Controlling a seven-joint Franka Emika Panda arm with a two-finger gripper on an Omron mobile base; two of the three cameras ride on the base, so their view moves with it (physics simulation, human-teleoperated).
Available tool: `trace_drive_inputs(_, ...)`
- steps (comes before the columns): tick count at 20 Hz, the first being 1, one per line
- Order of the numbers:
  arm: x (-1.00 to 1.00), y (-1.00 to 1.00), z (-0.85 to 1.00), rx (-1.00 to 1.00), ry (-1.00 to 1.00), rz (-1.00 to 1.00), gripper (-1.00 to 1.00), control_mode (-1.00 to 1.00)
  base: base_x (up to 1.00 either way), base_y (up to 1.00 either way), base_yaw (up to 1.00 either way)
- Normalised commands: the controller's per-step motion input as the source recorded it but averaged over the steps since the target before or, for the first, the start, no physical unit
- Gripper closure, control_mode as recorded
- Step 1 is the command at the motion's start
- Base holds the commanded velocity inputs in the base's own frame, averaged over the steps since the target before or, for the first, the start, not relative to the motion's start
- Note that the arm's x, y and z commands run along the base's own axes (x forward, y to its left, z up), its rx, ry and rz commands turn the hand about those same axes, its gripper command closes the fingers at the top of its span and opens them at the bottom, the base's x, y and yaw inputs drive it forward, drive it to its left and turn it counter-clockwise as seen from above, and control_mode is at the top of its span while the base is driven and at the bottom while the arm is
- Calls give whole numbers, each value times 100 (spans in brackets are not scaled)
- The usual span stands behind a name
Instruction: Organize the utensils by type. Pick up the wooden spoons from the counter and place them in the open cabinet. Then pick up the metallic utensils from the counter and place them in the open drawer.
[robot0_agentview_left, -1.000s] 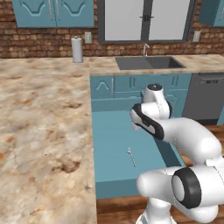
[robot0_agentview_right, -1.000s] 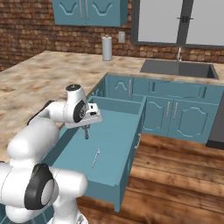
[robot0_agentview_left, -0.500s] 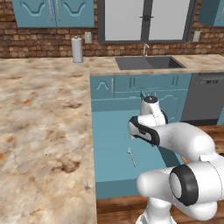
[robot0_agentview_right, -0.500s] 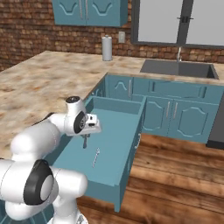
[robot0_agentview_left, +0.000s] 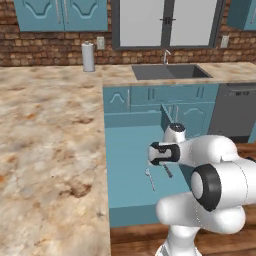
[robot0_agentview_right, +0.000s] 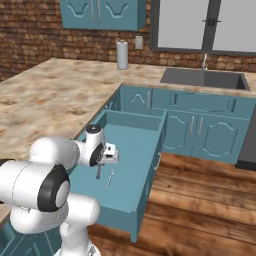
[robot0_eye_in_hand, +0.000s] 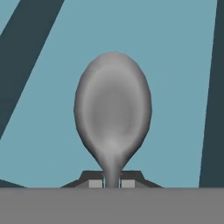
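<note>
Over the open drawer (robot0_agentview_left: 130, 150), the gripper (robot0_eye_in_hand: 112, 183) clamps the dark-grey spoon (robot0_eye_in_hand: 113, 118) beside the silver utensil (robot0_agentview_left: 149, 179); releasing it comes next.

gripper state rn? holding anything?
Gripper: shut on the dark-grey spoon, held over the open drawer.

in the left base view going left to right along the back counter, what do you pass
paper towel roll → wall outlet → sink with its faucet → second wall outlet, above the dishwasher
</note>
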Motion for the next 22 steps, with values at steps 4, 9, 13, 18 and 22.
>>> trace_drive_inputs(4,31,2,-58,2,-2,-4,100,-100,0,0,0)
trace_drive_inputs(9,8,2,-36,0,-2,-9,100,-100,0,0,0)
trace_drive_inputs(13,16,0,-23,0,-1,-9,100,-100,0,0,0)
trace_drive_inputs(18,42,0,-20,0,-2,-9,100,-100,0,0,0)
trace_drive_inputs(22,35,0,-24,0,-5,-9,100,-100,0,0,0)
